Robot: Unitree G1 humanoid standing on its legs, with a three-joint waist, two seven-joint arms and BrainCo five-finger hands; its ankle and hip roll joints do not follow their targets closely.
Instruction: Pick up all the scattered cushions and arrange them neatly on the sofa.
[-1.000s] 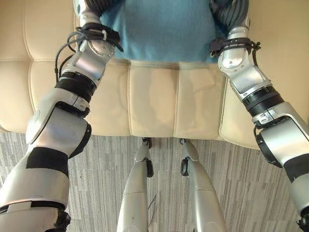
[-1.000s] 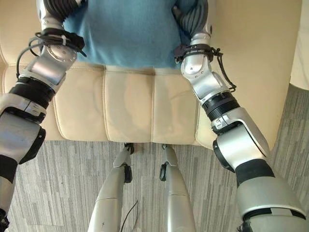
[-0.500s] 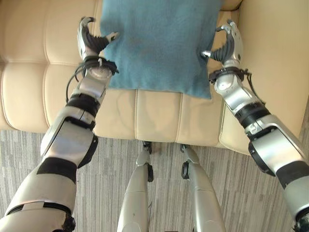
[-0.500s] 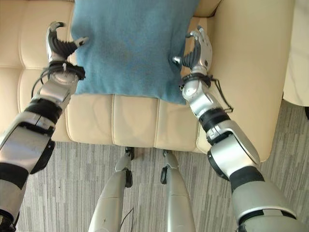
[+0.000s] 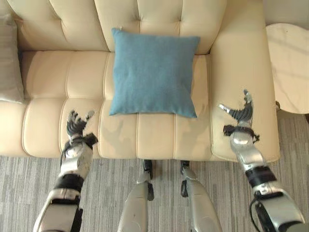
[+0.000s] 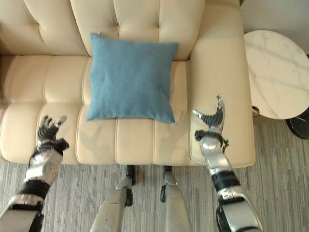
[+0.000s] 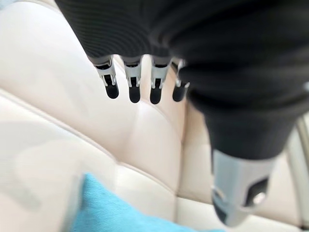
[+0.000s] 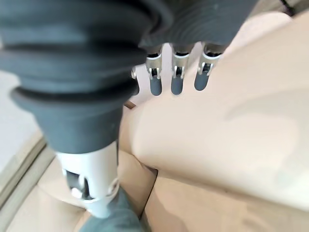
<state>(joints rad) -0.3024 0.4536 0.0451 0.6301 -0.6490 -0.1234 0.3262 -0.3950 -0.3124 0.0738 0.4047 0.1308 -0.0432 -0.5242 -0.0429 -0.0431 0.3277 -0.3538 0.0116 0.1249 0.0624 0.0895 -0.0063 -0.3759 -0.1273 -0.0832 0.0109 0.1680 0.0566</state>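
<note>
Both robot hands — left (image 5: pixel 76 126), right (image 5: pixel 240 113) — hover spread, empty, flanking the blue cushion (image 5: pixel 152 73).

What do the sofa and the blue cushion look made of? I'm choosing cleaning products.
The sofa looks like cream leather or a faux equivalent: smooth, faintly glossy, with stitched seams and tufted back panels. The blue cushion looks like a soft matte woven or fleecy fabric, with no sheen; the exact fibre can't be told.
</note>
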